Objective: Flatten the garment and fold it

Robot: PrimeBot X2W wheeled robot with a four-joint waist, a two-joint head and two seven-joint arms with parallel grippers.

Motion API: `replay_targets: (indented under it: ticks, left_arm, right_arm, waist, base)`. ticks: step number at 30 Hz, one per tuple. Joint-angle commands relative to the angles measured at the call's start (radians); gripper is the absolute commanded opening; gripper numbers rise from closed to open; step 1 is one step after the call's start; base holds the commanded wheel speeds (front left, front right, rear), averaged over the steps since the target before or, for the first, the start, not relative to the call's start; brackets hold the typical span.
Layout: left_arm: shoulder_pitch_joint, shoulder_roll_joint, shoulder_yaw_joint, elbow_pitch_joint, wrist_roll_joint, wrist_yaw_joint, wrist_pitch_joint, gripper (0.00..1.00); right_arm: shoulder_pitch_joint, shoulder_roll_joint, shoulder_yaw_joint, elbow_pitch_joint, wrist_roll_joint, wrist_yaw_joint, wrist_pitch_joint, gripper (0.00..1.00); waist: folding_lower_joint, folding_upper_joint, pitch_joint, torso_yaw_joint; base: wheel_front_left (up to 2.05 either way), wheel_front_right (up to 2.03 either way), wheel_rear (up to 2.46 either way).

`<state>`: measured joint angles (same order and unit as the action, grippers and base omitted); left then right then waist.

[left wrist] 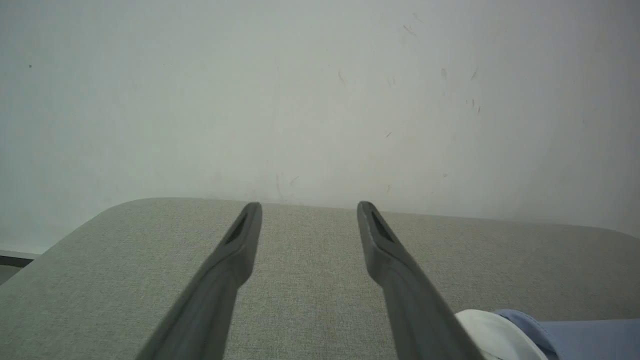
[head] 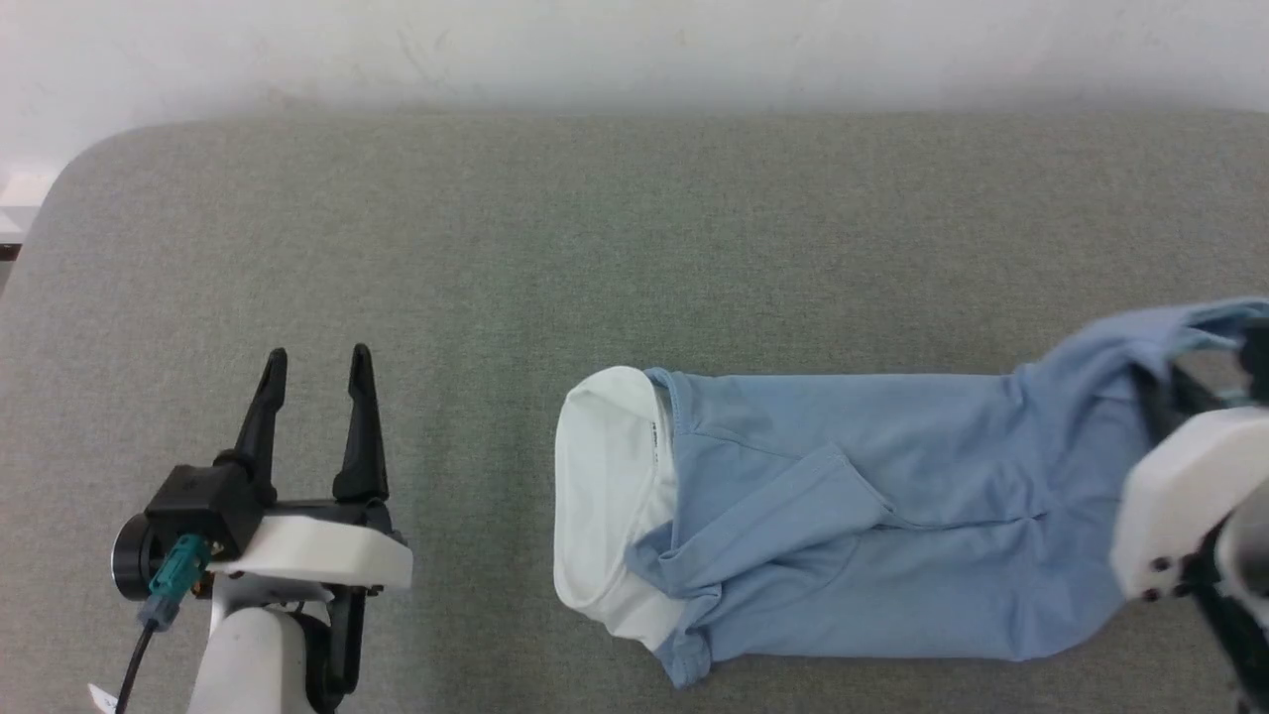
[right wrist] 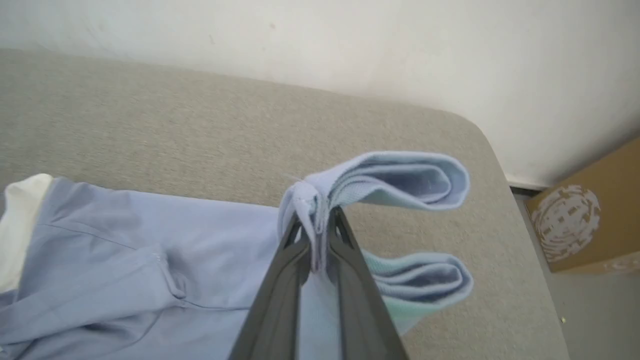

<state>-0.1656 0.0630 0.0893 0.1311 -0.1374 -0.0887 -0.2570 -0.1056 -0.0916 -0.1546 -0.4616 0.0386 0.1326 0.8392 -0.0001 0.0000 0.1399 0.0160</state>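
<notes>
The garment (head: 872, 516) is a light blue shirt lying folded lengthwise on the grey table (head: 595, 248), its white collar (head: 605, 486) at its left end. My right gripper (right wrist: 316, 222) is shut on the garment's bottom hem (right wrist: 390, 182) and holds that end lifted off the table, the cloth looping to the right of the fingers. In the head view that arm's pale wrist (head: 1185, 496) covers the garment's right end. My left gripper (head: 317, 372) stands open over bare table, well to the left of the collar (left wrist: 495, 335), holding nothing.
A white wall (head: 634, 50) runs along the table's far edge. A brown cardboard box (right wrist: 585, 220) stands on the floor past the table's rounded right corner. The table's rounded left corner (head: 89, 169) is in sight.
</notes>
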Motion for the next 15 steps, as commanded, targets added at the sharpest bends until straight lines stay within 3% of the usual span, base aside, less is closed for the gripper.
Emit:
replay_targets:
  ticks: [1, 4, 7, 15]
  left_arm:
    - [0.007, -0.006, 0.002, 0.003, 0.009, -0.008, -0.005, 1.0]
    - [0.001, -0.007, -0.001, 0.006, 0.011, -0.01, -0.005, 1.0]
    - [-0.008, -0.008, -0.006, 0.01, 0.01, -0.012, -0.005, 1.0]
    - [-0.023, -0.01, -0.016, 0.014, 0.002, -0.02, -0.005, 1.0]
  right_arm:
    - [0.008, -0.005, 0.033, -0.034, 0.011, -0.002, 0.014, 0.0]
    - [-0.004, -0.035, 0.171, -0.105, 0.032, -0.002, 0.05, 0.0]
    - [-0.045, -0.054, 0.301, -0.087, 0.045, -0.002, 0.058, 0.0]
    - [-0.181, -0.017, 0.551, 0.168, 0.09, -0.002, -0.015, 0.0]
  waist:
    - [0.0001, 0.0, 0.0, 0.001]
    - [0.0001, 0.0, 0.001, 0.003]
    - [0.0001, 0.0, 0.004, 0.01]
    - [0.0001, 0.0, 0.027, 0.048]
  base:
    - [0.0, 0.0, 0.0]
    - [0.0, 0.0, 0.0]
    - [0.0, 0.0, 0.0]
    - [0.0, 0.0, 0.0]
